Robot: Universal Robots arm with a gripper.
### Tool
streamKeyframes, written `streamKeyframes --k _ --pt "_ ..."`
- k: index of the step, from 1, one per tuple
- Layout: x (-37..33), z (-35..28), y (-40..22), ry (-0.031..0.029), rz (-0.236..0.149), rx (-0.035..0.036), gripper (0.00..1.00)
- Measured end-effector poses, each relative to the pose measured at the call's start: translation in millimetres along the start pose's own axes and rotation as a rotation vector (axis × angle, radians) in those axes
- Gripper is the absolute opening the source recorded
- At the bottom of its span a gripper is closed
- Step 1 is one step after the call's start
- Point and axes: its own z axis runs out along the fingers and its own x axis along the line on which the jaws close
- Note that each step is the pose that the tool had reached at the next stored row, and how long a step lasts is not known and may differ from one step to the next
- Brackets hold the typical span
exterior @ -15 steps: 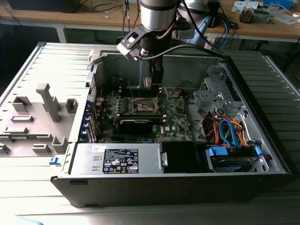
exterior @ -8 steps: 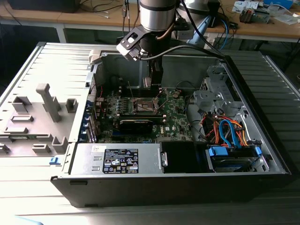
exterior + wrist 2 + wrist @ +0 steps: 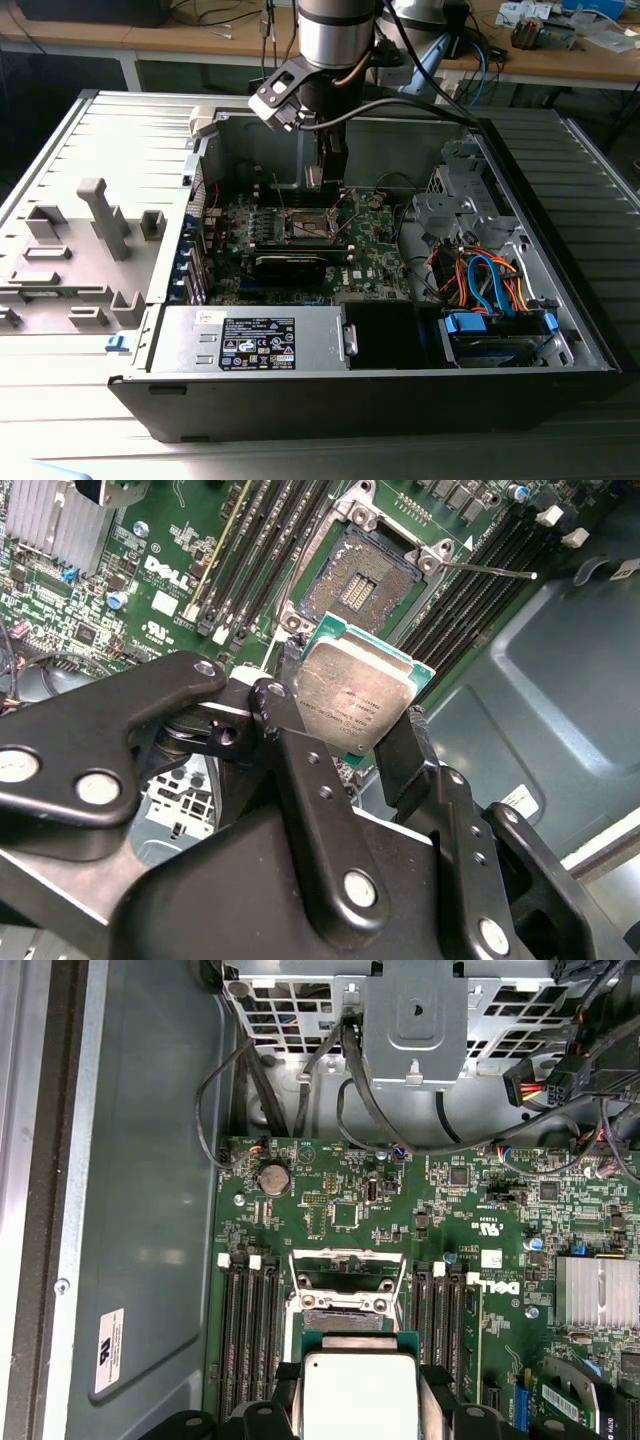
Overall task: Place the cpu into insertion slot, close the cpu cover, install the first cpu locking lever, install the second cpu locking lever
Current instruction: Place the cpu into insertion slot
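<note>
My gripper (image 3: 327, 182) hangs inside the open computer case, just above the motherboard (image 3: 375, 250). It is shut on the cpu (image 3: 355, 695), a flat square chip with a grey metal top and a green edge, held by two opposite sides between black fingers (image 3: 403, 750). The cpu (image 3: 360, 1395) sits a little short of the insertion slot (image 3: 358, 580), a dark square socket in a silver frame that lies uncovered. In the first wrist view the cpu cover (image 3: 345, 1260) stands raised behind the insertion slot (image 3: 345, 1318). A thin wire locking lever (image 3: 490, 570) juts out sideways, unlatched.
Black memory slots (image 3: 265, 550) flank the socket, and a finned heatsink (image 3: 598, 1290) stands nearby. In the exterior view a silver power supply (image 3: 255, 340) fills the case front, a drive cage with blue and orange cables (image 3: 490, 285) the right. Grey fixtures (image 3: 100, 215) stand at left.
</note>
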Motion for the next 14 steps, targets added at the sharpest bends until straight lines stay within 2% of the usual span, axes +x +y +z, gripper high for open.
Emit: streamKeyframes --k 14 --pt "-0.1 3.4 -0.1 0.0001 0.0 0.0 0.55"
